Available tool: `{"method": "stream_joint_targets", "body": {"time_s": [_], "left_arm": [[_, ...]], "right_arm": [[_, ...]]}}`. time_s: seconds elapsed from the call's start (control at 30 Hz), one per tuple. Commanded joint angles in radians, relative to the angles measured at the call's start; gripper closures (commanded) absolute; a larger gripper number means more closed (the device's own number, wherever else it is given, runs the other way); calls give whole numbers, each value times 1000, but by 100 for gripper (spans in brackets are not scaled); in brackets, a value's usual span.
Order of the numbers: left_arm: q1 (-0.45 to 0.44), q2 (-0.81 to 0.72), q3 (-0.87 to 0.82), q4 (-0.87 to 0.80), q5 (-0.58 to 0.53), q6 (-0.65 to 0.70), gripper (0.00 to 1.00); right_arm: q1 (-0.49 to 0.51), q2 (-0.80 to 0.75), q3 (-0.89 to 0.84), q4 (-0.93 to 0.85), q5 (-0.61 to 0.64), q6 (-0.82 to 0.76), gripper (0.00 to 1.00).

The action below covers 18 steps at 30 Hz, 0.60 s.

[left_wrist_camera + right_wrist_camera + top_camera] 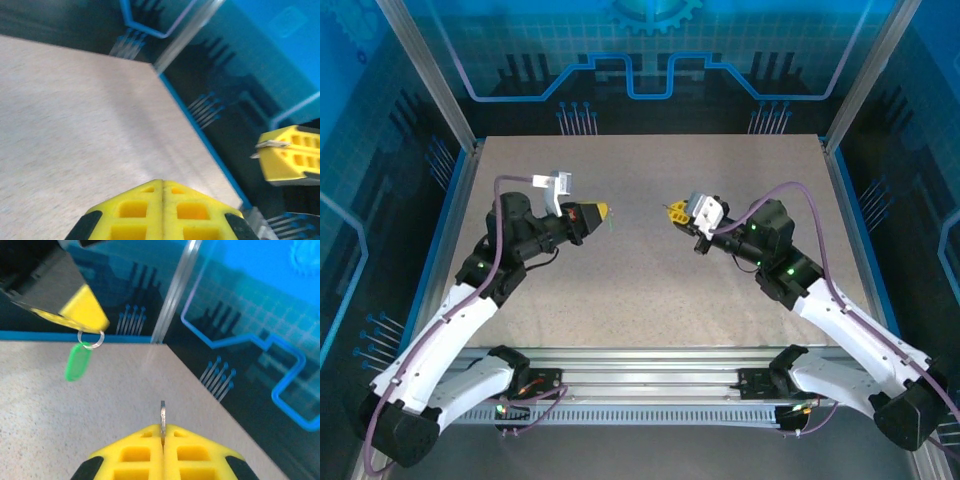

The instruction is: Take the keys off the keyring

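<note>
Left gripper clenched on keyring, green piece hanging, right gripper grasping metal key, open table between

The top external camera looks down from high behind the near edge over the whole table. Wrist cameras sit close behind their fingers: the left faces far right, onto the right gripper; the right faces far left, onto the left gripper.

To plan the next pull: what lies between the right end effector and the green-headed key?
Nothing. In the right wrist view the stretch from the right end effector to the green-headed key is bare, only table behind.
</note>
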Motion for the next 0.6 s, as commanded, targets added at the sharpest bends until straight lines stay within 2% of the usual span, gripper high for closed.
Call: {"method": "stream_joint_targets", "body": {"time_s": [0.0, 0.17, 0.37, 0.57], "left_arm": [[5, -9, -39, -115, -180, 57, 100], [7, 46, -100, -140, -354, 66, 100], [11, 186, -142, -117, -462, 9, 100], [29, 357, -141, -84, -497, 4, 100]], "right_arm": [[-25, -15, -50, 37, 66, 110, 100], [-42, -29, -116, 49, 146, 178, 100], [-62, -14, -195, 85, 182, 270, 100], [-65, 8, -249, 120, 181, 317, 100]]}}
